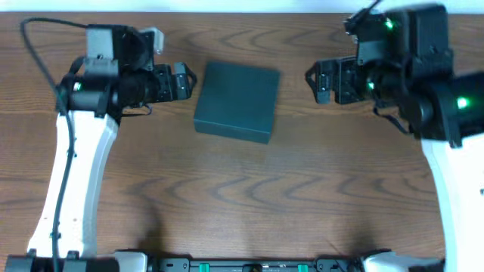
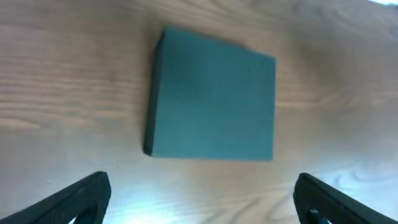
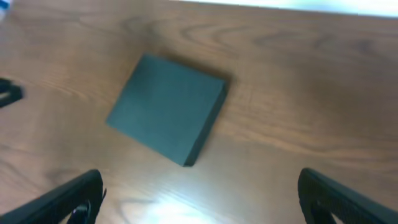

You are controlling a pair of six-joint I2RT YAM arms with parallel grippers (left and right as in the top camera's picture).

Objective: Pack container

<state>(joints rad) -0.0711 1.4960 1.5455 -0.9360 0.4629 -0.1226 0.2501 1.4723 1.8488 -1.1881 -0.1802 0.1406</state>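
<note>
The left arm reaches up the left side of the table and bends inward at the wrist, so the left gripper (image 1: 187, 81) points right, toward the container (image 1: 238, 100). Its fingers (image 2: 87, 198) sit at the two lower corners of the left wrist view, spread wide with nothing between them. The right arm mirrors it from the other side. The right gripper (image 1: 313, 81) points left, its jaws are just as wide in its own wrist view, and it too holds nothing. The container lies flat on the table (image 1: 242, 196) between the two grippers, lid on and turned slightly off square. It is close to the left fingertips without visibly touching them, and a wider strip of bare wood separates it from the right ones. The table is brown with a strong wood grain, and a pale strip runs along its far edge. A black cable (image 1: 34, 45) loops above the left arm, and small green lights (image 1: 463, 103) glow on the right arm's housing.
</note>
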